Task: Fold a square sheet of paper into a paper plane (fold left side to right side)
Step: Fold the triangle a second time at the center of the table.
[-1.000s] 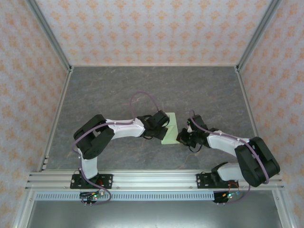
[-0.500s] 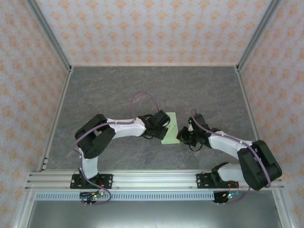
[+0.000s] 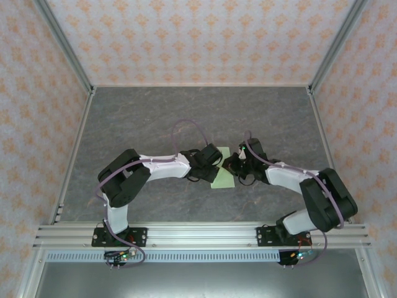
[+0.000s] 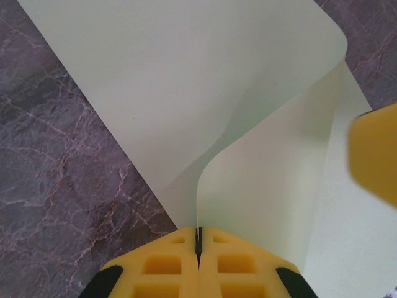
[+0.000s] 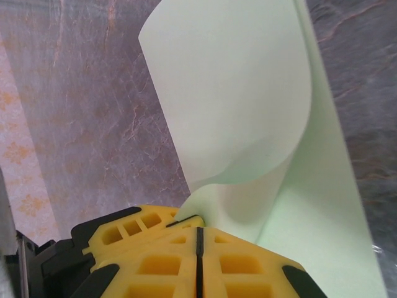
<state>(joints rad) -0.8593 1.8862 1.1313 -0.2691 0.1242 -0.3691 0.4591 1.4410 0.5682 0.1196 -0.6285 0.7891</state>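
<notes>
Patterned walls (image 3: 186, 37) are seen on three sides of the sheet (image 3: 222, 179), well apart from it. Grey marbled worktop (image 3: 136, 118) is spread wide around the sheet. The sheet is partly lifted and curled. At its left, it is pinched in the closed left pincer (image 4: 198, 239). The closed right pincer (image 5: 197, 233) is above it, not gripping it.

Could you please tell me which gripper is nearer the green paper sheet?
The left gripper: it pinches the sheet at its lifted edge; right gripper is closed above the sheet, not holding it.
</notes>
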